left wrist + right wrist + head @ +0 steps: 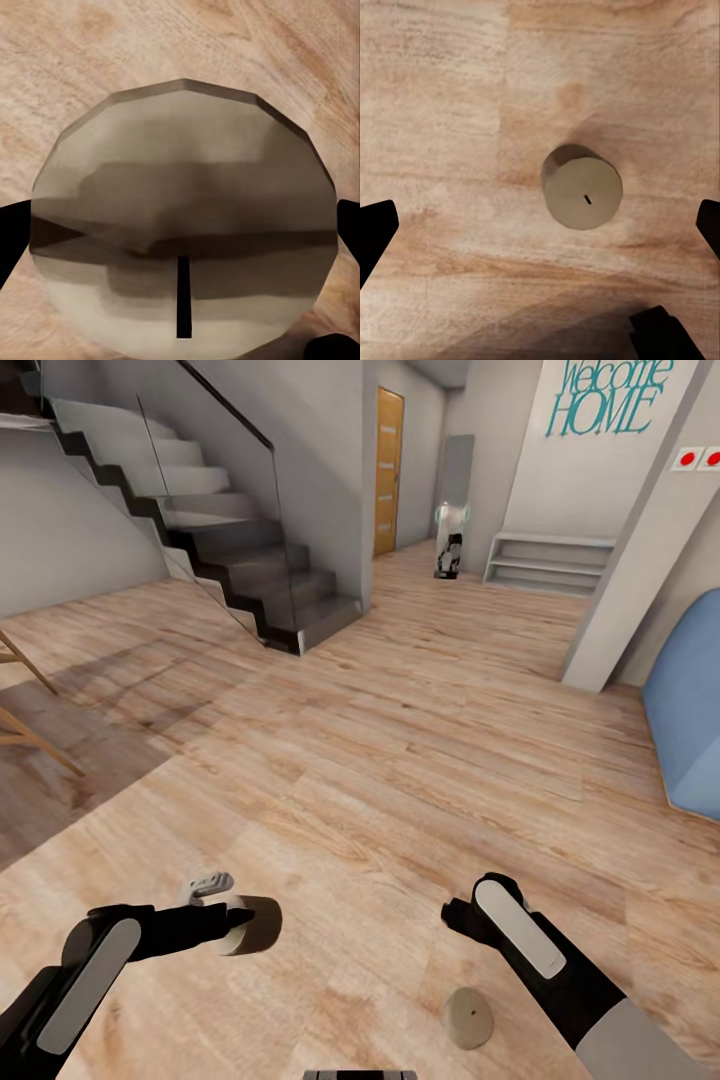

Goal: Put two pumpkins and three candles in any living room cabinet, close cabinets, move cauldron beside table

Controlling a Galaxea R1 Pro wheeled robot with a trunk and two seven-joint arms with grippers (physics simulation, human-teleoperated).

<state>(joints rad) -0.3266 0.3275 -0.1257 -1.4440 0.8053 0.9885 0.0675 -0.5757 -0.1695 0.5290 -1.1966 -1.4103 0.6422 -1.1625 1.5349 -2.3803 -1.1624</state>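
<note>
My left gripper (pixel 236 926) is shut on a stubby pale candle (pixel 254 925), held just above the wooden floor at the lower left of the head view. In the left wrist view that candle (pixel 180 150) sits large between the dark fingertips (pixel 10 241). A second candle (pixel 467 1017) stands upright on the floor beside my right arm (pixel 520 930). In the right wrist view this candle (pixel 583 187) lies below my right gripper (pixel 541 229), which is open with its fingers wide apart and nothing between them. Pumpkins, cabinet, cauldron and table are out of view.
A staircase (pixel 230 550) with a glass rail rises at the back left. A white pillar (pixel 640 560) and a blue seat (pixel 690 710) stand at the right. A low shelf (pixel 550 563) and a wooden door (pixel 388 470) are farther back. A shadow lies left.
</note>
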